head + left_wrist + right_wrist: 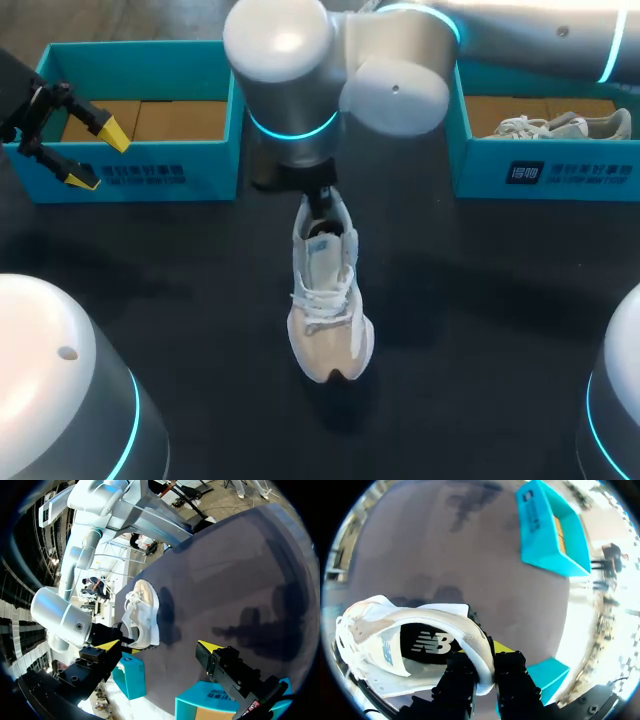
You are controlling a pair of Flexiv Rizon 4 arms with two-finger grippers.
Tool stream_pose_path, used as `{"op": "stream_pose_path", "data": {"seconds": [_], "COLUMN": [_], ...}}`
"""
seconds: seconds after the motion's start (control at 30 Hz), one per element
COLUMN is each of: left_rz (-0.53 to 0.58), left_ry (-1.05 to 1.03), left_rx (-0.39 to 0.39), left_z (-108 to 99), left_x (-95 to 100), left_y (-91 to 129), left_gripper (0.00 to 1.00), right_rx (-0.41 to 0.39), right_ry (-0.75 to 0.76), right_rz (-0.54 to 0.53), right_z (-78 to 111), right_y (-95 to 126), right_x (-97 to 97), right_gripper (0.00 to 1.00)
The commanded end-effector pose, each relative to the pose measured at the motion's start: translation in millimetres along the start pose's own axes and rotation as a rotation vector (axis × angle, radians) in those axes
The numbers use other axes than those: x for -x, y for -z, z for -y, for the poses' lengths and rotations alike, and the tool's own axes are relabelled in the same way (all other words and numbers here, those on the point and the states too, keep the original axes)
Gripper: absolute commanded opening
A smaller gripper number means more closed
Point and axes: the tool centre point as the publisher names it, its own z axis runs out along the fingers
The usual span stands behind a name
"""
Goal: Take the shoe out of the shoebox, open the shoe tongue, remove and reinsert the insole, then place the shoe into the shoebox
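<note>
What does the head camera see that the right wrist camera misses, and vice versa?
Only the head view shows the left tool, open beside the left shoebox, and a second shoe in the right shoebox. Only the right wrist view clearly shows the dark insole. Both show the white shoe held above the table.

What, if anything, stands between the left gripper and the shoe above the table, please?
Nothing visible does. The left gripper hangs open over the left shoebox, and only bare table lies between it and the shoe, whose heel the right gripper grips.
</note>
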Motion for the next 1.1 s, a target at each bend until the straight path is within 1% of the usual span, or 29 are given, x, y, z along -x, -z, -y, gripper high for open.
{"op": "stream_pose_path", "data": {"seconds": [0.03,0.2,0.3,0.6,0.67,0.7,0.83,0.93,1.03,1.07,1.1], "left_rz": [-0.002,-0.002,-0.002,-0.002,-0.002,-0.002,-0.002,-0.002,-0.002,-0.002,-0.002], "left_ry": [0.0,0.0,0.0,0.0,0.0,0.0,0.0,0.0,0.0,0.0,0.0], "left_rx": [0.001,0.001,0.001,0.001,0.001,0.001,0.001,0.001,0.001,0.001,0.001], "left_z": [1,1,1,1,1,1,1,1,1,1,1], "left_x": [0.1,0.1,0.1,0.1,0.1,0.1,0.1,0.1,0.1,0.1,0.1], "left_y": [0,0,0,0,0,0,0,0,0,0,0], "left_gripper": [1.0,1.0,1.0,1.0,1.0,1.0,1.0,1.0,1.0,1.0,1.0], "right_rx": [-0.005,-0.041,-0.048,-0.065,-0.059,-0.042,-0.034,-0.012,0.017,0.043,0.043], "right_ry": [-0.052,-0.091,-0.101,-0.058,-0.048,-0.027,0.002,0.036,0.106,0.13,0.13], "right_rz": [0.026,0.044,0.05,0.077,0.087,0.091,0.092,0.086,0.098,0.105,0.105], "right_z": [19.3,32.7,40.0,57.3,63.1,67.1,79.3,89.4,99.3,103.0,103.0], "right_y": [23,41,51,72,75,77,80,81,83,85,85], "right_x": [-1.0,3.4,6.8,22.5,27.1,30.6,42.8,53.5,65.0,69.0,69.0], "right_gripper": [0.0,0.0,0.0,0.0,0.0,0.0,0.0,0.0,0.0,0.0,0.0]}}
